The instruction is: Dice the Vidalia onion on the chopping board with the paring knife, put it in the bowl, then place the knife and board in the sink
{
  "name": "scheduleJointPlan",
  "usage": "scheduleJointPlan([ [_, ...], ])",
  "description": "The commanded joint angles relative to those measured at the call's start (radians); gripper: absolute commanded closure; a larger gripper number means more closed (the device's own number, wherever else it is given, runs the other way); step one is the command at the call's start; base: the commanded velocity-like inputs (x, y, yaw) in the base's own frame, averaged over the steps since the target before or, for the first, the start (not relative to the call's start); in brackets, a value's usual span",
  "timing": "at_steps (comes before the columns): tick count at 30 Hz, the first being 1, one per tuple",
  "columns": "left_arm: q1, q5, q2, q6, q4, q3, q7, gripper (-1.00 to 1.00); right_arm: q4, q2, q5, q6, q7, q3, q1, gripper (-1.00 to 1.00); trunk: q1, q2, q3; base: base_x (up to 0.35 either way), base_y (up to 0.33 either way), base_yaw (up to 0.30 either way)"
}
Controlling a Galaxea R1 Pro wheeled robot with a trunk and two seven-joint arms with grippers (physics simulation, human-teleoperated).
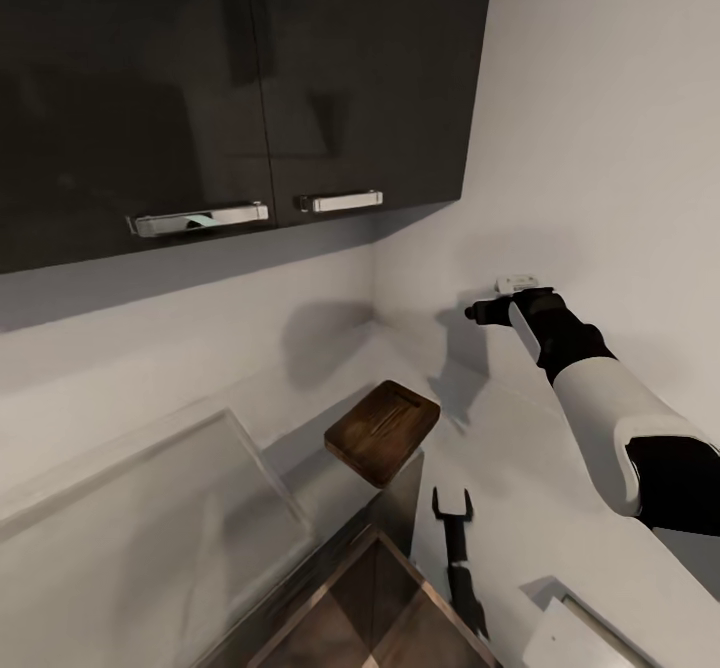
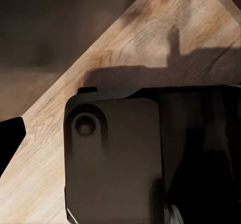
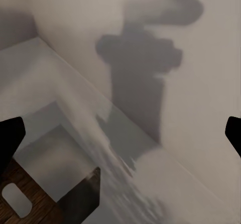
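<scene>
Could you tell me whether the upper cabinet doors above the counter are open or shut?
Shut. In the head view both dark cabinet doors sit flush together, only a thin seam between them, their chrome handles level.

I see the dark brown, grained chopping board [image 1: 382, 431] above the pale grey bench [image 1: 560, 508], under glossy black cabinets [image 1: 230, 78].

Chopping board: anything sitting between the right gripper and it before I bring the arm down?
Nothing visible. The right gripper is raised near the wall corner, apart from the chopping board, which is raised above the countertop.
</scene>
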Motion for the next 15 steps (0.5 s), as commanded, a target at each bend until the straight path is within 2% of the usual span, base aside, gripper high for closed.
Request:
scheduleJointPlan([
  [1, 0.000, -0.010, -0.001, -0.002, -0.001, 0.004, 0.002, -1.00, -0.001, -0.001, 0.001, 0.005, 0.003, 0.006, -0.001, -1.00, 0.001, -0.002, -0.002, 0.052, 0.006, 0.000],
  [11, 0.000, -0.010, -0.001, -0.002, 0.010, 0.004, 0.002, -1.00, -0.001, 0.000, 0.000, 0.005, 0.003, 0.006, -0.001, -1.00, 0.001, -0.002, -0.002, 0.010, 0.001, 0.000],
  [15, 0.000, -0.010, -0.001, -0.001, 0.011, 0.004, 0.002, -1.00, -0.001, 0.001, 0.000, 0.006, 0.003, 0.006, -0.001, -1.00, 0.001, -0.002, -0.002, 0.092, -0.038, 0.000],
])
